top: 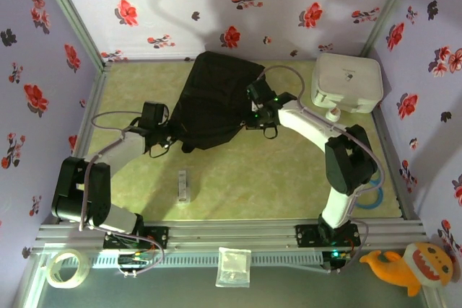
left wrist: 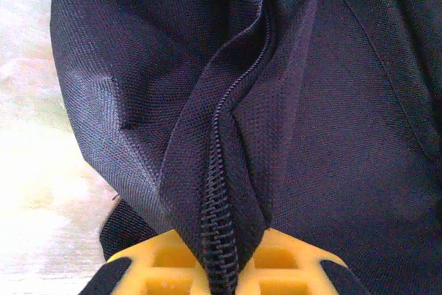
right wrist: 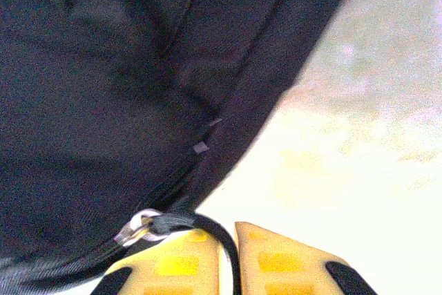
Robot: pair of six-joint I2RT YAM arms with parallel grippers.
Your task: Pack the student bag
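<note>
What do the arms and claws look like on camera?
The left arm and right arm have white links, black joints and loose grey cables. The left claw and right claw have yellow gridded fingers with black outer sides. Green lights glow near the right wrist.

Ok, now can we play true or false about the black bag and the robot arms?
1. The student bag is black. True.
2. The white case sits inside the bag. False: it stands on the table at the far right, apart from the bag.
3. The left gripper pinches the bag along its zip. True.
4. The orange plush toy lies on top of the bag. False: it lies at the near right corner, outside the table's frame.
5. A black cord runs between the fingers of the right gripper. True.
</note>
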